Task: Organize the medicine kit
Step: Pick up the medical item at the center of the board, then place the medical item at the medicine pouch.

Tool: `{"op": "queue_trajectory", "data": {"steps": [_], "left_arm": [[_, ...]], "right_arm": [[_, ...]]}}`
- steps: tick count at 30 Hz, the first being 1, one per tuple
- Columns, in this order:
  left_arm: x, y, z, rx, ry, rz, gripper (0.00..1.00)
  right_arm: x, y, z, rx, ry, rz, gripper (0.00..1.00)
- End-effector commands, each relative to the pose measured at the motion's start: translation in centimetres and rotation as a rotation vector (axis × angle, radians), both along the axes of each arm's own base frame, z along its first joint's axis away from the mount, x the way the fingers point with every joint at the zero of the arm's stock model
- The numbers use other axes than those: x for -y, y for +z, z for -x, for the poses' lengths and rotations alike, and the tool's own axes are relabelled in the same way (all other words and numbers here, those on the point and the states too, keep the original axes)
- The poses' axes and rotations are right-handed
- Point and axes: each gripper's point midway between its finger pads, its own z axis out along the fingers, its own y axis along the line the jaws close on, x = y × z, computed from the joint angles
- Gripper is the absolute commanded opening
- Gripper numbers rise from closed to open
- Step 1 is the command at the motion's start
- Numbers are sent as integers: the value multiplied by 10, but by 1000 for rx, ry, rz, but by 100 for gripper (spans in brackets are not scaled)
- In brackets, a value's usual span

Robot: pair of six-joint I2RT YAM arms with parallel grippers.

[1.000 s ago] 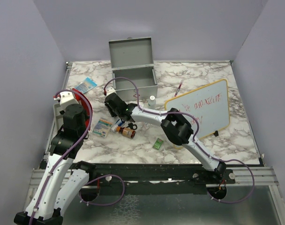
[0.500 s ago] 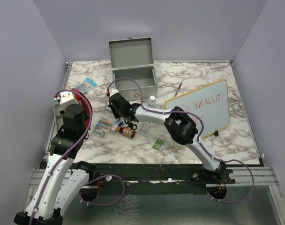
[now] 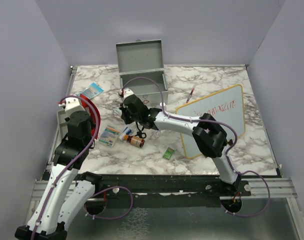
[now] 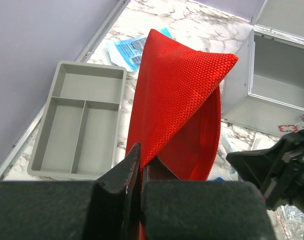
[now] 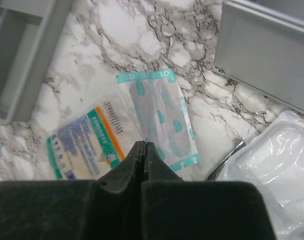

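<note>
The medicine kit (image 3: pixel 143 80) stands open at the back of the table, its lid upright; its grey wall (image 5: pixel 269 55) also shows in the right wrist view. My left gripper (image 4: pixel 141 159) is shut on the edge of a red mesh pouch (image 4: pixel 177 100), held up at the left (image 3: pixel 93 119). My right gripper (image 5: pixel 145 145) is shut on the lower edge of a clear packet with teal edging (image 5: pixel 162 117), just in front of the kit (image 3: pixel 128 115). Under it lies an orange-and-green packet (image 5: pixel 84 145).
A grey divided tray (image 4: pixel 77 125) lies at the left edge, with a blue packet (image 3: pixel 92 91) behind it. A brown bottle (image 3: pixel 137 141), a small green item (image 3: pixel 168 153), a clear plastic bag (image 5: pixel 287 165), a red pen (image 3: pixel 192 93) and a whiteboard (image 3: pixel 217 117) also lie about.
My right gripper has shut and moved back and right toward the kit. The left arm and red pouch have not moved.
</note>
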Motion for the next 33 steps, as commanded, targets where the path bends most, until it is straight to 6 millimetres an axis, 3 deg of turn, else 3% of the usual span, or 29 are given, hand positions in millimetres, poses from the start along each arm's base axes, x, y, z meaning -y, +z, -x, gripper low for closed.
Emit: {"op": "queue_trajectory", "data": {"steps": [1, 7, 12, 22, 27, 33], "left_arm": [[15, -7, -4, -12, -73, 29, 0], [46, -19, -9, -37, -197, 143, 0], [70, -21, -12, -34, -271, 267, 0], [105, -15, -23, -30, -351, 462, 0], [116, -13, -27, -29, -375, 519, 0], [124, -16, -29, -37, -397, 556, 0]], "right_arm": [[0, 53, 10, 4, -9, -137, 1], [32, 102, 33, -30, -69, -256, 1], [60, 148, 63, -73, -83, -437, 1], [80, 227, 115, -196, 20, -772, 1], [73, 237, 126, -299, 49, -869, 0], [58, 213, 122, -437, 4, -924, 0]]}}
